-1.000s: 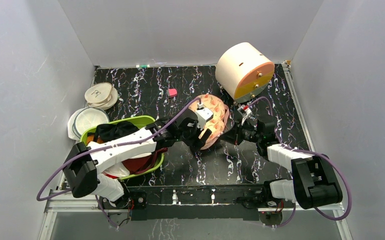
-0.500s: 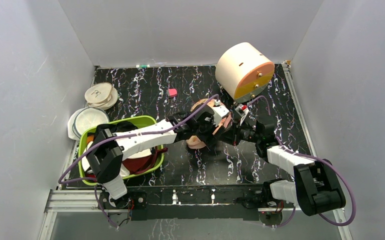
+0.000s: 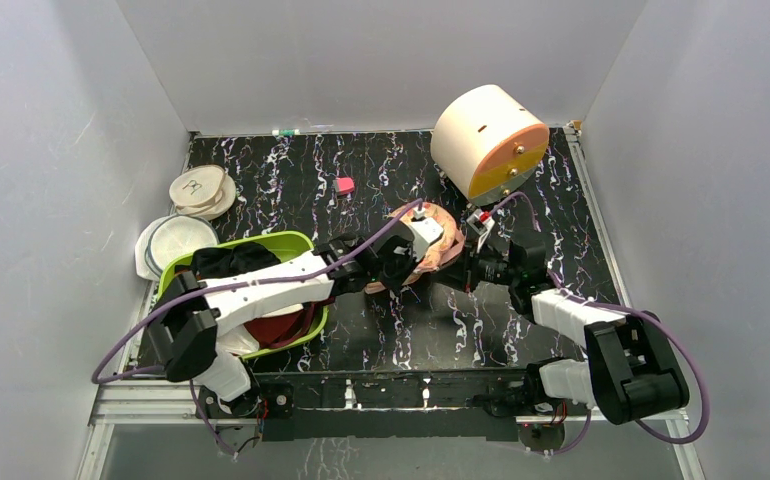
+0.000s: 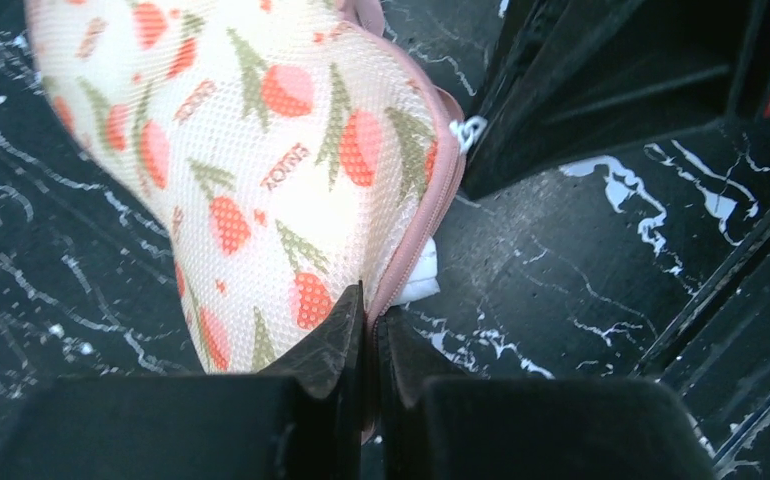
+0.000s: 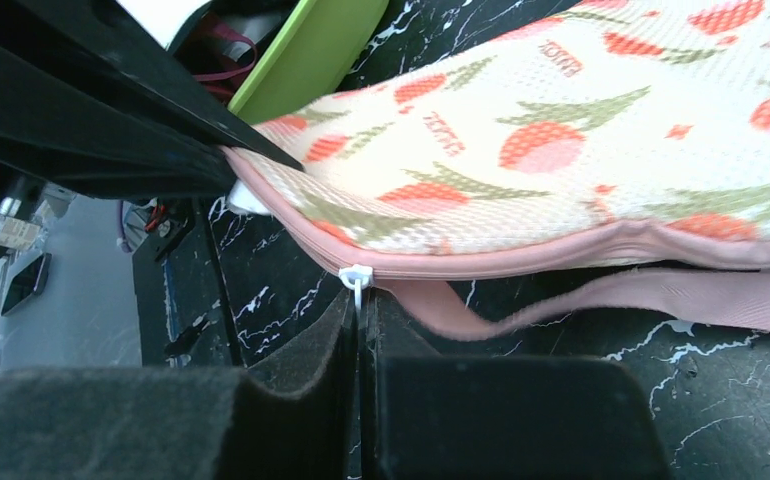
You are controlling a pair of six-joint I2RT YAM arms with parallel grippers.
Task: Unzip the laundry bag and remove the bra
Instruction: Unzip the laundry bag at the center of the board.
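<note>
The laundry bag [image 3: 439, 238], peach mesh with red and green prints, is held between both arms at mid table. My left gripper [image 3: 417, 264] is shut on its pink zipper edge [image 4: 431, 205], the fingertips pinching the seam in the left wrist view, where the gripper [image 4: 371, 315] sits under the bag [image 4: 261, 150]. My right gripper [image 3: 455, 264] is shut on the white zipper pull [image 5: 356, 277], seen just below the bag [image 5: 581, 150] in the right wrist view, gripper [image 5: 359, 310]. A small white scrap [image 4: 423, 275] peeks at the seam. The bra is hidden.
A lime-green basin [image 3: 296, 243] with dark red and black garments lies under the left arm. A cream drum [image 3: 486, 140] stands at the back right. A pink cube [image 3: 344, 185] and white lids [image 3: 199, 188] lie toward the back left. A pink strap [image 5: 661, 295] trails from the bag.
My left gripper was open and has closed on the bag's zipper edge. The left arm reached toward the bag and drew back a little; the bag sank and shifted. The right gripper stayed shut.
</note>
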